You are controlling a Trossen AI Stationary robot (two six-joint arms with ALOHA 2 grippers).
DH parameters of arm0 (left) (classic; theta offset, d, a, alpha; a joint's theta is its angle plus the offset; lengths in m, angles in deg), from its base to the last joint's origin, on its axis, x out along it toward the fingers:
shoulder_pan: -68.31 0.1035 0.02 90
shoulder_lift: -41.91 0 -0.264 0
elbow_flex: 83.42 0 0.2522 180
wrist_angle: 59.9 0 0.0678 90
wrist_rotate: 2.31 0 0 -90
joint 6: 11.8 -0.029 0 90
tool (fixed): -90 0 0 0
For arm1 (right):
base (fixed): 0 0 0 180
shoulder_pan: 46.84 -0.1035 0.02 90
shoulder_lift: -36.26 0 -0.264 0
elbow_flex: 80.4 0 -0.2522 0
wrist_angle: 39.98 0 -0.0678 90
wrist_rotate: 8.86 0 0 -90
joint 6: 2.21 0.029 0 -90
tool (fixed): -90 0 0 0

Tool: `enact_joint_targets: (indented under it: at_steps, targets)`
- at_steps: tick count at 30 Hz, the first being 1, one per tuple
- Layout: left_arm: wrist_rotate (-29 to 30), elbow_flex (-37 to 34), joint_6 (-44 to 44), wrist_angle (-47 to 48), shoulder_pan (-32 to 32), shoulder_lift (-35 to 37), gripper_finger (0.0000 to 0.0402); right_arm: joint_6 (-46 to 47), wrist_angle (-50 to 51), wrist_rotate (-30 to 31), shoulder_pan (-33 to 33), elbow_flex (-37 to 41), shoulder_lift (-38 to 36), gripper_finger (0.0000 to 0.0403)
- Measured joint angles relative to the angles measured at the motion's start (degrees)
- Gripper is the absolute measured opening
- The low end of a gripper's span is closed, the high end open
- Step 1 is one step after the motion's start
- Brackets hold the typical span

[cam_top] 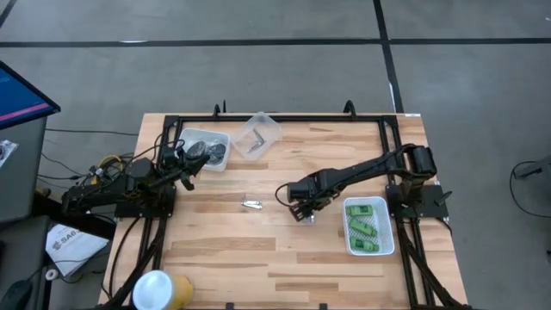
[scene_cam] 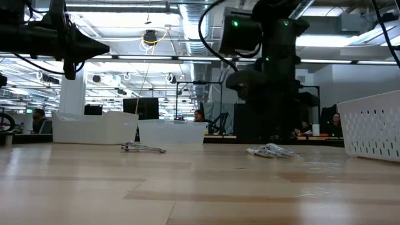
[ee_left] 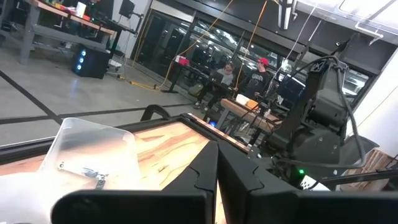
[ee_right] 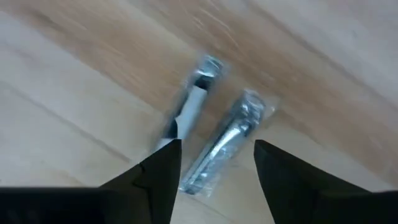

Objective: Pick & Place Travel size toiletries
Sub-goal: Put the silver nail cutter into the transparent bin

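Two small silver grooming tools in clear wrap (ee_right: 224,146) lie flat on the table's middle; they also show in the high view (cam_top: 311,218) and the low view (scene_cam: 272,150). My right gripper (cam_top: 301,209) hovers over them, open, its fingers (ee_right: 155,180) to either side, pointing down. Another silver tool (cam_top: 251,204) lies on the wood to their left. Three green bottles (cam_top: 365,226) lie in the white mesh basket (cam_top: 389,226). Dark round jars (cam_top: 209,151) sit in a clear tub (cam_top: 225,138). My left gripper (cam_top: 191,158) is shut and empty beside that tub.
A second clear tub (cam_top: 274,129), tilted at the table's far edge, holds a silver tool (ee_left: 87,172). A white and yellow object (cam_top: 162,291) lies at the near left corner. Bare wood spans the near half of the table. People sit in the room beyond.
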Motion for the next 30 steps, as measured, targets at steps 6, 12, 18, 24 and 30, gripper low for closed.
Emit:
enact_joint_targets:
  at_steps: [6, 12, 18, 24, 30]
  targets:
    - [0.0, 0.0, 0.0, 0.0, 0.0, 0.0, 0.0001, 2.6, -0.5, -0.3, -0.3, 3.4, 0.0, 0.0178]
    - [0.0, 0.0, 0.0, 0.2, 0.0, 0.0, 0.0001, 2.1, -4.1, -0.3, -0.2, 4.9, -0.1, 0.0151]
    - [0.0, 0.0, 0.0, 0.2, 0.0, 0.0, 0.0001, 1.6, -4.4, -0.5, 1.0, 6.3, -0.3, 0.0079]
    - [0.0, 0.0, 0.0, 0.2, 0.0, 0.0, 0.0001, -3.3, -5.2, -1.3, 2.6, 6.7, -0.3, 0.0032]
    - [0.0, 0.0, 0.0, 0.0, 0.0, 0.0, 0.0001, -8.5, -4.0, -2.0, 5.2, 5.1, 0.1, 0.0032]
